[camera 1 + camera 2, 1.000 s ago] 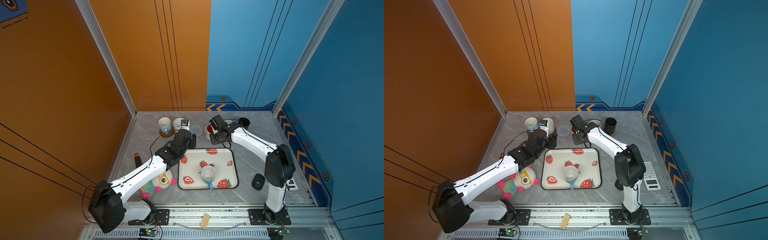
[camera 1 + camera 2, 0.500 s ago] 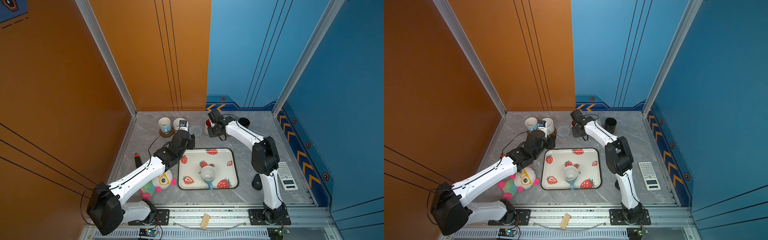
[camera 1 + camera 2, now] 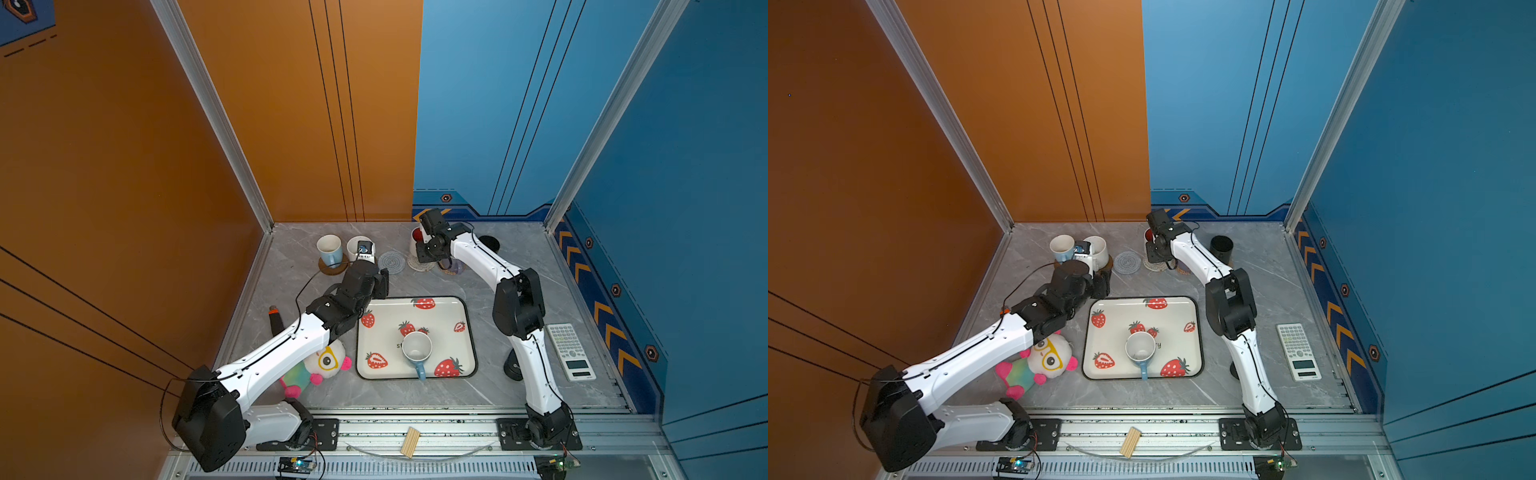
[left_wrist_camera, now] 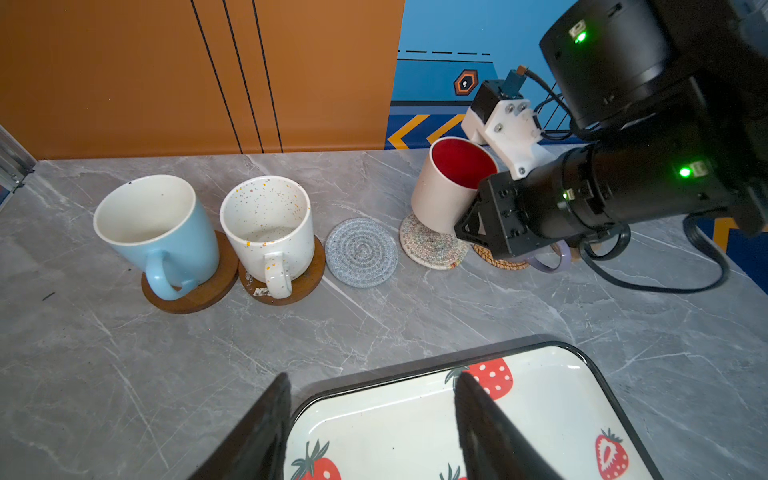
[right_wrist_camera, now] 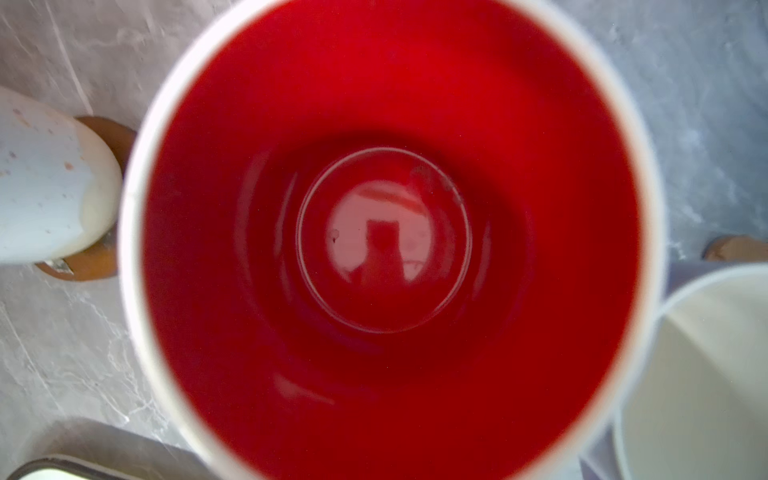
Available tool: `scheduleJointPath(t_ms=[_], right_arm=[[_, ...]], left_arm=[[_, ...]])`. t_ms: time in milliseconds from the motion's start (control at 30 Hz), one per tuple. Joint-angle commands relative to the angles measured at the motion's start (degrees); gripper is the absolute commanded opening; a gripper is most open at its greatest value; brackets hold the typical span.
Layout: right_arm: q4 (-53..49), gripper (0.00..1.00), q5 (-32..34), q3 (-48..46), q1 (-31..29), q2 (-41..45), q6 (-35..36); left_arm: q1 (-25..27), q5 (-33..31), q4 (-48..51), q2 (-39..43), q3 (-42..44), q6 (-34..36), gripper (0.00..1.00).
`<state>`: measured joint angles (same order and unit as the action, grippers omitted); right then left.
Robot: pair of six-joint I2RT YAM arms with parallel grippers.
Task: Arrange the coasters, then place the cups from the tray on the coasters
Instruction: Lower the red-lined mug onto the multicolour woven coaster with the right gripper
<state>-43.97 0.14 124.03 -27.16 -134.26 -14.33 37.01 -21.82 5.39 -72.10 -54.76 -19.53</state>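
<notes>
Right arm stretched to the table's 12 o'clock. Right gripper (image 4: 471, 227) clamped on red-inside cup (image 4: 451, 187), which is tilted over cream coaster (image 4: 428, 247). Left gripper (image 4: 370, 432) jaws apart above tray (image 3: 468, 332), 11 o'clock corner. Tray holds one light blue cup (image 3: 417, 351).

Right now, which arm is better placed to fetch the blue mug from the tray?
Left: the left gripper is open at the tray; the right gripper holds the red-lined mug.

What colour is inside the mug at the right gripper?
Red: the mug shows it best in the right wrist view.
</notes>
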Motion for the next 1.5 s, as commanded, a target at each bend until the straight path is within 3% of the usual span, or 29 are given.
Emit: scheduleJointPath(t_ms=[0,1467], right_arm=[[-0.80,0.00,-0.66,3.30,0.41,-0.92,0.72],[-2.63,0.00,-1.89,5.88,1.23,-6.37,-0.17]], left_arm=[[-0.81,0.65,0.11,1.28,0.58,-0.47,0.63],[-1.29,1.43,0.76,0.87,0.28,-0.60,0.64]])
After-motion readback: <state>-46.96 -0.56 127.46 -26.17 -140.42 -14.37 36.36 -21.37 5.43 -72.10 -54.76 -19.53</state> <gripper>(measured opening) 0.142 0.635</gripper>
